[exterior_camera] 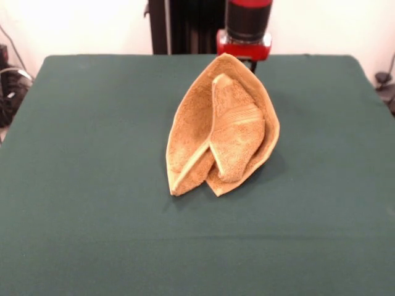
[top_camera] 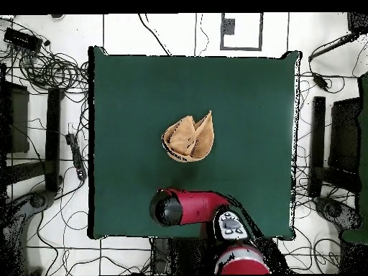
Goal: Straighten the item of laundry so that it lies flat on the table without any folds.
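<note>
Though mostly hidden behind the tip of the hand towel (exterior_camera: 216, 129), shows as a small dark bit of gripper (exterior_camera: 249, 62) under the red and black arm (exterior_camera: 247, 24). Cannot tell if spread or pressed together. Sits low down just behind the towel, not holding it up, but hard to see.

Stands tall like a tent, golden-orange, pointed at the top and wide lower down. Rests with its bottom edges on the dark green table (exterior_camera: 92, 185). Folded in on itself, with one flap hanging down the front and curling over. Shows a woven band (exterior_camera: 237, 115) across that flap. Not flat at all.

Seen from above, looks like a small open cup (top_camera: 188, 138) near the middle of the table (top_camera: 129, 93). Lies a little to the robot's side of the middle, with green cloth all around it. Reaches over the table's near edge, red with a black end (top_camera: 192, 207).
</note>
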`<act>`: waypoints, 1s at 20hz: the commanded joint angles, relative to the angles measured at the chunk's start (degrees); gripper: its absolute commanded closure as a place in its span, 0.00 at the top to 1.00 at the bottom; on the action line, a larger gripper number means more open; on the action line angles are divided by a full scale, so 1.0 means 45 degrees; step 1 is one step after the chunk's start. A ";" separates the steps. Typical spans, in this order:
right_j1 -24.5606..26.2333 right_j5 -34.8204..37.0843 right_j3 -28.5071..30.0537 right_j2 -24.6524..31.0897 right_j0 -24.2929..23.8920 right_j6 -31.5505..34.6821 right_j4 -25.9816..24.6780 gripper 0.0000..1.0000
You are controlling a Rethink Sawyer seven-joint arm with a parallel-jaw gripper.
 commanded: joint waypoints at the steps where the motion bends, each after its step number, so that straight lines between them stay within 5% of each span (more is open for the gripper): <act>1: -0.4113 0.4261 0.0758 0.0656 0.0575 0.0616 0.1103 1.00; 7: -0.6364 0.6111 0.0869 0.1452 0.0134 -0.0103 0.1626 1.00; 20: -0.4821 0.3806 -0.0404 0.1954 0.0060 0.0411 0.1049 1.00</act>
